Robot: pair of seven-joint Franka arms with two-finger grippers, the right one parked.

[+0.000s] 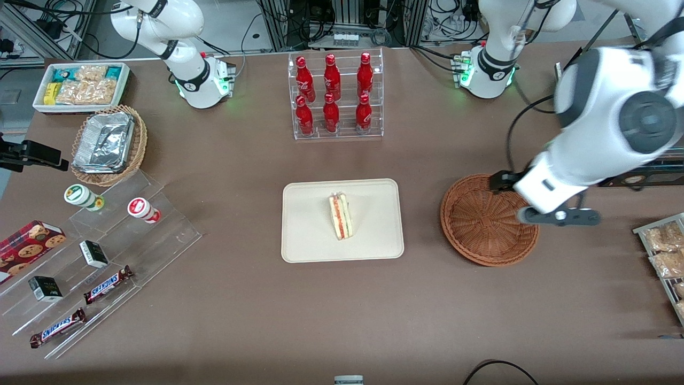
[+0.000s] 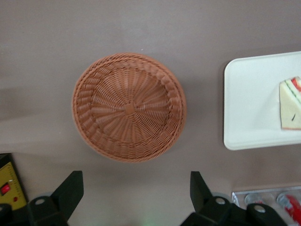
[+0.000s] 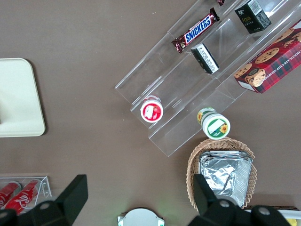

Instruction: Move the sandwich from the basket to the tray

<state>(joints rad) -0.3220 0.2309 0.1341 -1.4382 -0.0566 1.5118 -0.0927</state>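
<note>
"SNICKERS" reads on the chocolate bars [image 1: 57, 328] on the clear stand [image 1: 107, 267].

Brown bench before a cluttered equipment area

The bench [image 1: 240, 299] is covered in matte brown; black cables [image 1: 256, 27] and metal frames [image 1: 347, 16] are seen above it.

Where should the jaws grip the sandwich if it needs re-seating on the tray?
Judging by its pose, come from above. The sandwich stands on edge on the tray, so the jaws could close across its two flat bread faces, not its filling edge. The gripper hangs open above the empty basket.
</note>
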